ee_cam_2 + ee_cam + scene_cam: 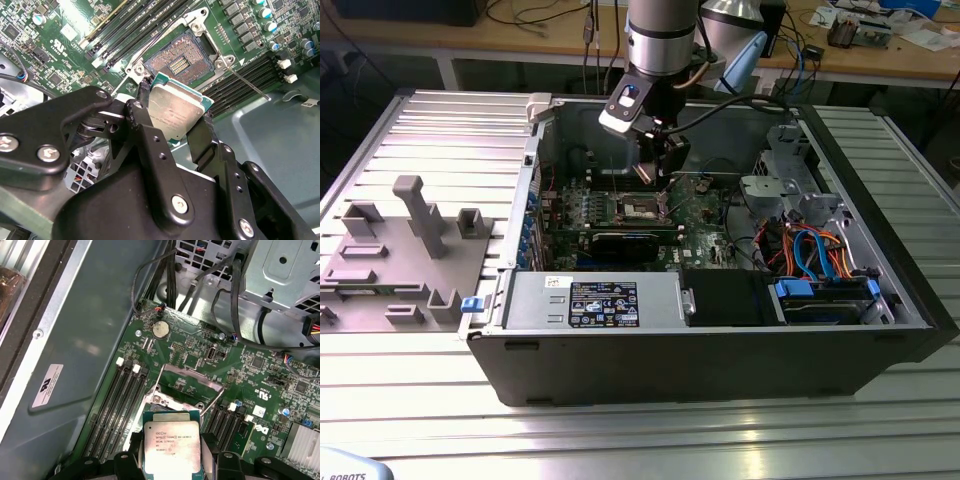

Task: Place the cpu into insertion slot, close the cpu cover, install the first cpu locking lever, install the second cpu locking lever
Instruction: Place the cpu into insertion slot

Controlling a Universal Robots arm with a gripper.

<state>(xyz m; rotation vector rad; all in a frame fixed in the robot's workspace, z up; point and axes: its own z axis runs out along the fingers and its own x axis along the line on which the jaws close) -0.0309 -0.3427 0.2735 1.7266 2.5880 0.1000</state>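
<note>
My gripper (175, 120) is shut on the cpu (172, 107), a flat square chip with a silver-grey top, held by its two opposite edges. The chip hangs tilted just above the insertion slot (177, 62), whose dark contact field lies bare inside its silvery rim. In the first wrist view the cpu (171, 447) covers most of the socket, and the cpu cover (187, 371) stands swung up beyond it. A thin wire locking lever (247, 82) sticks out beside the socket. In the exterior view the gripper (660, 170) hovers over the insertion slot (638, 208) inside the open computer case.
Long black memory slots (245, 75) flank the socket on both sides. A drive cage with cables (790, 190) fills the exterior view's right of the case, and the power supply (590, 300) sits at the front. A grey fixture tray (400, 250) lies outside on the exterior view's left.
</note>
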